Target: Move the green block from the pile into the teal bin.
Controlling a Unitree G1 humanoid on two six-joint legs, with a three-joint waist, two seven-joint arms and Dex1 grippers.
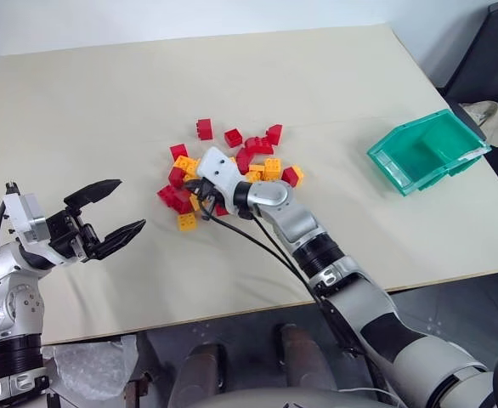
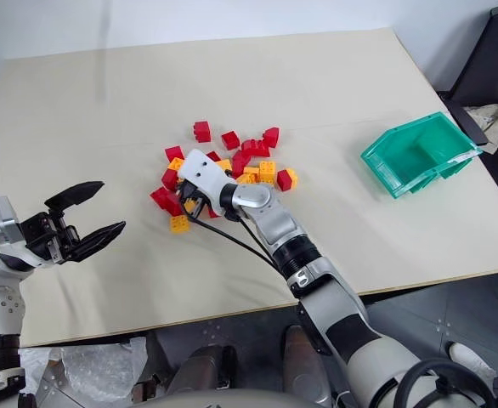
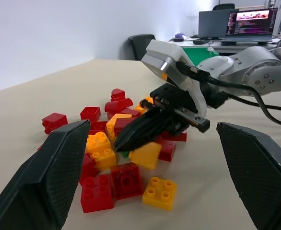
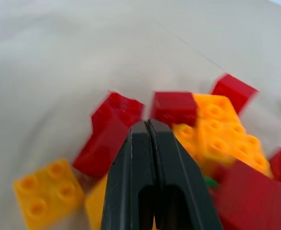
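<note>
Closest to the head camera is the left tool (image 1: 104, 217), hanging over the counter's near left part with its two black fingers spread wide and nothing between them, well apart from the bricks. So it's basically a spectator right now.

Right tool (image 3: 131, 135) is where the action is. Its fingers are pressed flat together, gripping nothing, and the tips are poked down into the near side of the pile (image 1: 232, 166) in the middle of the counter (image 1: 104, 93). My read: this is the digging/locating step, nudging bricks aside rather than grabbing, since closed fingers can't pick anything.

Now the green block (image 3: 125, 154): only slivers of it show. From the left wrist view there's a bit of green right under the right tool's fingertips, wedged among a yellow-orange brick (image 3: 145, 154) and red ones. From the right wrist view a speck of green sits just beside the closed fingers, half buried between a red brick (image 4: 255, 196) and an orange one. So it's touching or nearly touching the tool, I can't tell which, and mostly covered.

Next move, I'd guess: back off a touch, open the fingers, and close them again on a brick in the pile. Then it's a carry toward the teal bin (image 1: 427, 153), which sits near the counter's right edge, well apart from the pile, with its inside looking bare.
</note>
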